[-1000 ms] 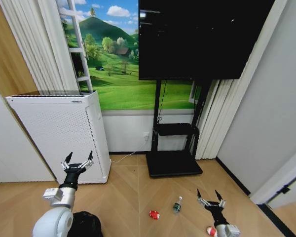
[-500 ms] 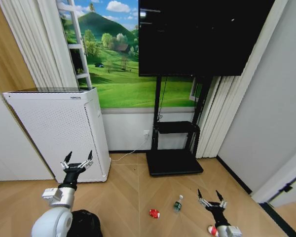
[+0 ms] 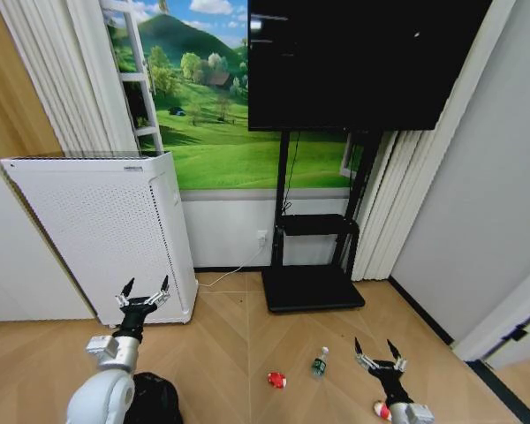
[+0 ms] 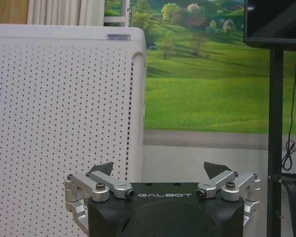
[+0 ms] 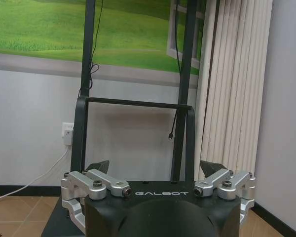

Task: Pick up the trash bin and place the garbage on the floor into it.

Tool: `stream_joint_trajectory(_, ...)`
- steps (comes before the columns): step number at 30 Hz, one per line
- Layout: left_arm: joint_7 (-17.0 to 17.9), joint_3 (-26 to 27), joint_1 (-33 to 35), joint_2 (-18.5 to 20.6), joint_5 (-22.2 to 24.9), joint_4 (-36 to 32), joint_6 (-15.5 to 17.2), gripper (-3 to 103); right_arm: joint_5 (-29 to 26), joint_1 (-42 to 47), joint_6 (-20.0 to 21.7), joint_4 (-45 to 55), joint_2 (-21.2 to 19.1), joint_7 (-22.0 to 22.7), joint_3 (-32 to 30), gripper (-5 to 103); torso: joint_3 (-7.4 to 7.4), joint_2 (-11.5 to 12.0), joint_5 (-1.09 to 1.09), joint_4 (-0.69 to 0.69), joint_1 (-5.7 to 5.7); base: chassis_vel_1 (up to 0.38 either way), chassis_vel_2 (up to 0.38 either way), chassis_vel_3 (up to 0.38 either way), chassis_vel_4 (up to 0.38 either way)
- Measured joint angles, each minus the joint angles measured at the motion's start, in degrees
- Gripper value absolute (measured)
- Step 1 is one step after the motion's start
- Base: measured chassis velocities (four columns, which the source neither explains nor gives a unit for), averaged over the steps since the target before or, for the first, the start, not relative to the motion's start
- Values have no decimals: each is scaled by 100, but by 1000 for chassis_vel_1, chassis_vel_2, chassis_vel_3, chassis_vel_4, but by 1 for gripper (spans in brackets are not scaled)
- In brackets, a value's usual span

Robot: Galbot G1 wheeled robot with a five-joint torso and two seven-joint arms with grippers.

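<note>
"GALBOT" on left gripper & right gripper, both spread.

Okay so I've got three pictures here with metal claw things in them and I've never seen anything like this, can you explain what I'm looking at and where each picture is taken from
This is a wheeled robot with two arms. One picture comes from a camera on its head, looking forward and down at a wooden floor. The other two come from cameras on its wrists, each looking out past its own claw.

In the head view the left gripper is raised in front of a white perforated appliance, and the right gripper hangs low over the floor. Both have their jaws spread open and hold nothing.

On the floor lie a small bottle with a green label, a red-and-white packet, and another packet partly hidden behind the right arm. The black trash bin sits at the bottom edge, beside the left arm. Behind them stands a large dark screen on a black stand.
</note>
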State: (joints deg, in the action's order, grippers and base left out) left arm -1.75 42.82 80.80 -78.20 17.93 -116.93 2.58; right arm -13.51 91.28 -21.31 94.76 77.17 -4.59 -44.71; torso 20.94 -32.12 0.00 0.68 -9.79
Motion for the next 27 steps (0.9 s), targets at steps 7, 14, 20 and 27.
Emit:
stream_joint_trajectory(7,9,-12,-5,-23,-114,114,2,100,-19,-2,0,-17,-2,-3,-1,100,-117,189,0,0,72,0,0,0,0)
stream_joint_trajectory(14,10,6,7,-23,-124,82,8,100,-23,-25,6,-16,-4,-5,10,100,-214,342,0,0,127,0,0,0,0)
stream_joint_trajectory(20,11,14,8,-26,-127,72,8,100,-23,-30,10,-22,-5,-5,17,100,-309,493,0,0,183,0,0,0,0)
stream_joint_trajectory(27,11,18,7,-34,-134,119,-6,100,-19,-35,12,-29,-5,-9,21,100,-418,662,0,0,243,0,0,0,0)
